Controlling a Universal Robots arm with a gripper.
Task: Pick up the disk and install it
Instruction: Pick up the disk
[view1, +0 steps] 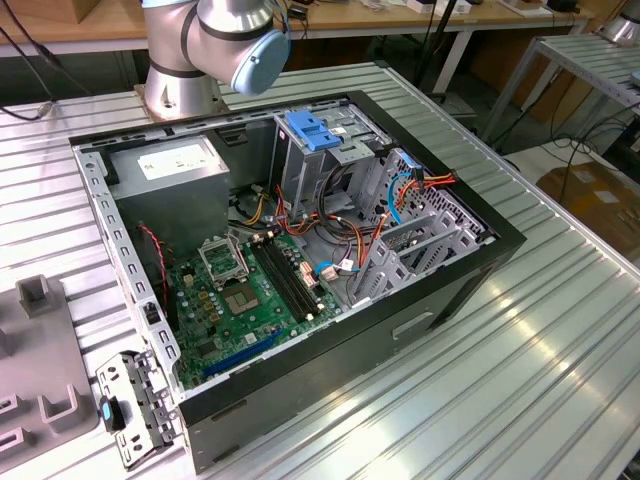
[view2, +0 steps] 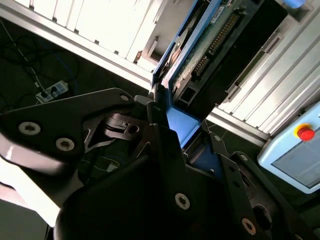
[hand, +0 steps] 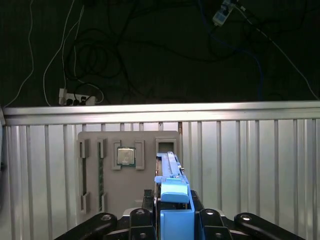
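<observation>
Disk (hand: 173, 192) is held edge-on in the tool (hand: 173, 220), which is clamped shut on it, apparently across the flat faces, so the first wrist view gets just a blue side rail and the thin edge. The second wrist view gives another side: disk (view2: 210, 45) with green circuit board and connector row exposed, blue rail running down into the tool (view2: 182, 125), black linkages drawn in around it. A grip on the faces looks chosen to leave the rails free, since they presumably have to slide into a bay. The disk hangs over a grey fixture tray (hand: 130, 195) lying close to one edge of the ribbed metal desk (hand: 250, 165). Its far end lines up with an upright slot of the tray; cannot tell if it touches the slot or is clear of it. A processor chip (hand: 125, 156) rests in another pocket of the tray. In the exterior view, likely the same tray (view1: 40, 350) sits by the desk (view1: 520, 380) edge at the exterior view's left. An open computer case (view1: 500, 245) lies on its side mid-desk, panel off so the inside is reachable from above. A blue latch plate (view1: 312, 132) tops the drive cage at the case's far end. Judgement: disk grasped, over the tray, not yet installed.
</observation>
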